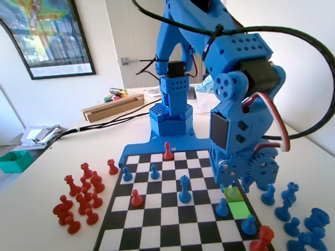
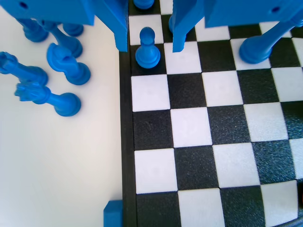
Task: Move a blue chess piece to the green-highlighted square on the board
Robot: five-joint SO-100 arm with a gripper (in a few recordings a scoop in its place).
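In the wrist view a small blue chess piece (image 2: pixel 147 47), a ball-headed pawn, stands on a black square in the board's (image 2: pixel 127 142) edge column. My gripper (image 2: pixel 150 49) is open, one jaw on each side of the pawn and both clear of it. In the fixed view the gripper (image 1: pixel 240 184) hangs low at the board's (image 1: pixel 135 146) right edge, over a yellow-olive square (image 1: pixel 232 193). The green-highlighted square (image 1: pixel 240 208) lies one square nearer the camera and is bare.
Two other blue pawns (image 1: pixel 222 206) (image 1: pixel 248 225) flank the green square. A taller blue piece (image 1: pixel 184 188) (image 2: pixel 258 47) stands mid-board. Captured blue pieces (image 1: pixel 300 219) (image 2: pixel 61 61) crowd the table beside this edge. A red piece (image 1: pixel 262 242) sits at the near corner, and red pieces (image 1: pixel 80 195) lie off the left side.
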